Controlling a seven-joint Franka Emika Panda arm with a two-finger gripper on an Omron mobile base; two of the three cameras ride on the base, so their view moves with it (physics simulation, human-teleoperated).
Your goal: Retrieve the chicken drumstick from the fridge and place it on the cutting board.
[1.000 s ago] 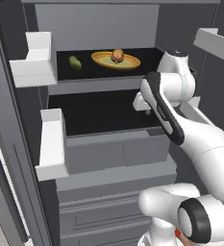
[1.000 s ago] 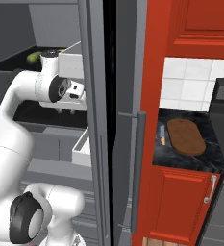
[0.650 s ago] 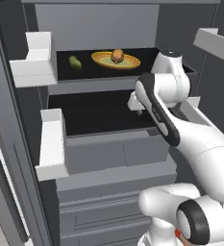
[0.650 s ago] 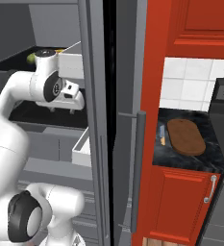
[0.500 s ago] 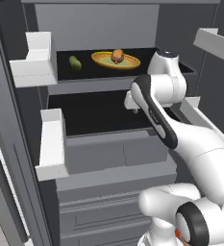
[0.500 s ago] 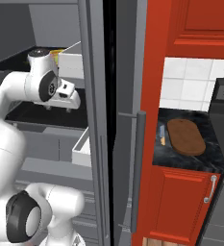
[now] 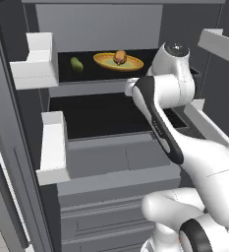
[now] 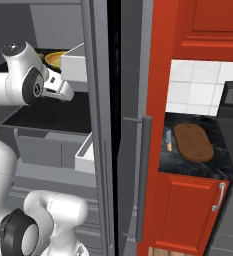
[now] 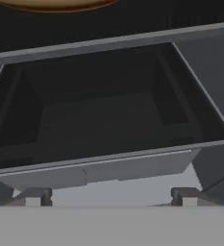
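1. Fridge stands open; dark shelves inside, white door bins on the left door w/ one up high and one lower, grey drawers below the shelves.
2. Chicken drumstick sits on the yellow plate, approx. at plate centre, on the upper fridge shelf, toward the shelf's middle-right.
3. Small green vegetable lies on the same shelf, left of the plate, apart from it, nearer the shelf's left end.
4. Arm reaches up from lower right in the left base view; the wrist sits at the front edge of the upper shelf, right of the plate and a bit below its level.
5. Gripper seen in the hand view: two dark finger tips at the bottom, one left, one right, spread wide apart w/ nothing between them.
6. Hand view looks into the lower shelf space, dark and boxy; shelf front edge runs across the top, and a sliver of the plate's orange rim shows at the very top edge.
7. Gripper isn't touching the drumstick or plate; it's below shelf level, in front of the lower compartment.
8. Right base view: fridge door edge w/ long grey bar handle in the middle; red cabinets to the right.
9. Cutting board, brown oval, lies on the dark counter right of the fridge, approx. mid-counter, w/ a small blue-and-orange item just beside its left edge.
10. Nothing rests on the board.
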